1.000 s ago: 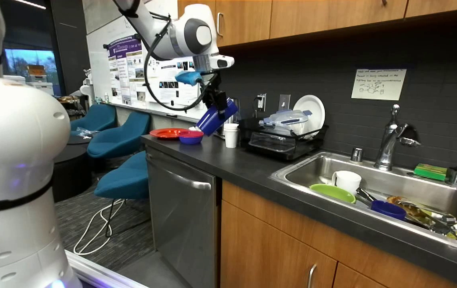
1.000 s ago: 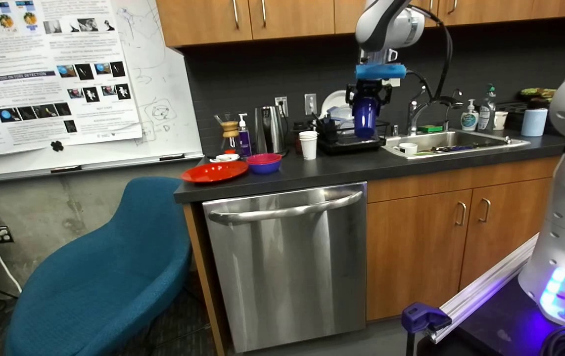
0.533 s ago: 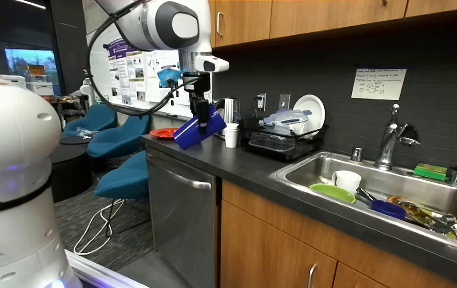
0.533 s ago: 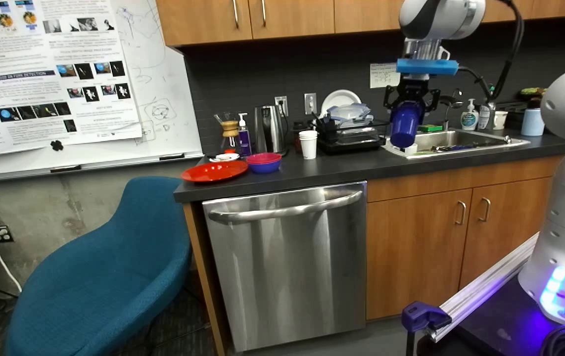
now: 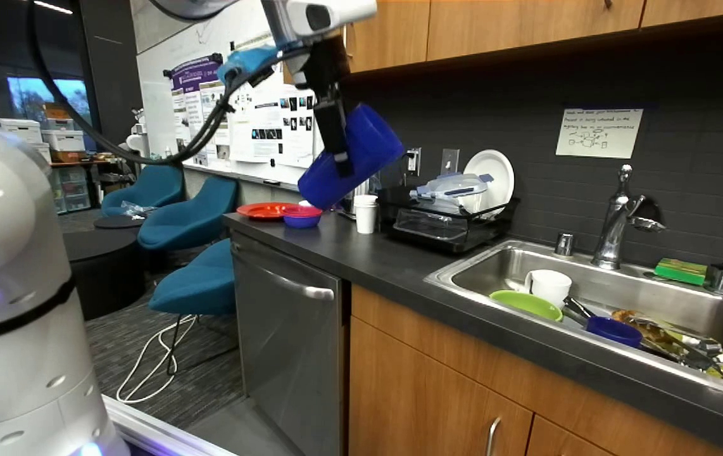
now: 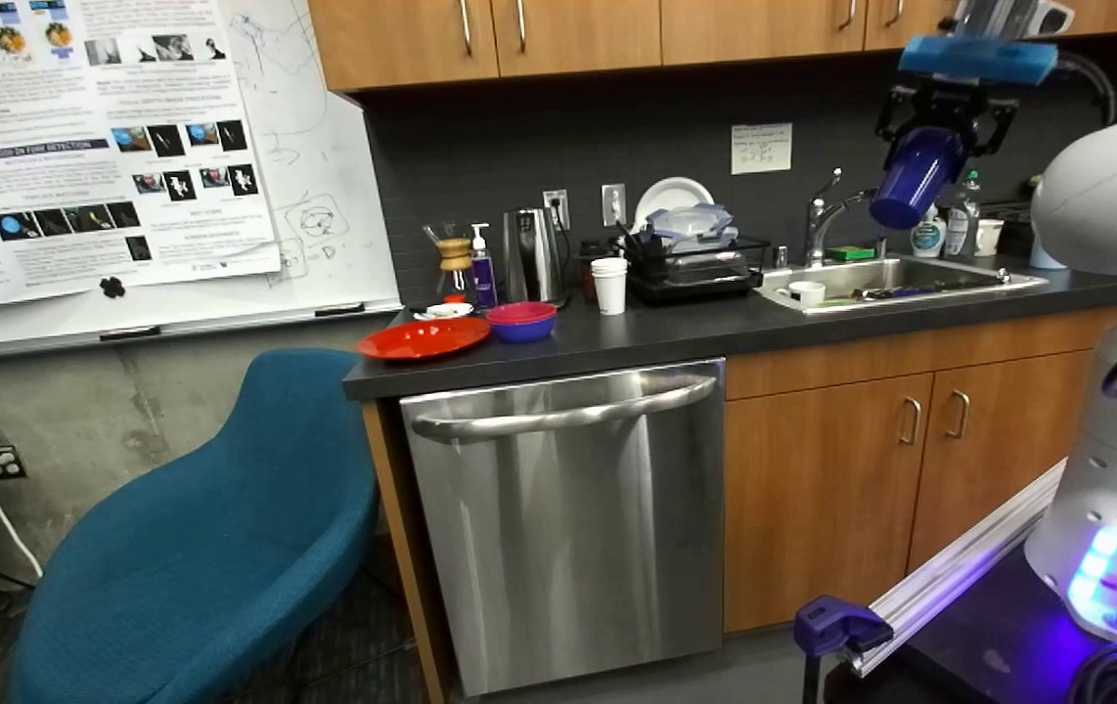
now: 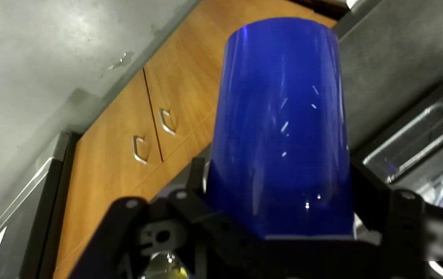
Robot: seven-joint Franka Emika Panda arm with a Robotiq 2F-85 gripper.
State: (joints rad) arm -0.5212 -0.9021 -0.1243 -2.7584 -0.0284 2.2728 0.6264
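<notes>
The hand (image 7: 277, 172) grips a tilted blue cup (image 5: 373, 142), contents, if any, hidden.

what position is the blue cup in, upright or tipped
Tipped: in both exterior views the blue cup slants well off vertical, clamped in the gripper. Whether anything is inside, I cannot tell.
</notes>
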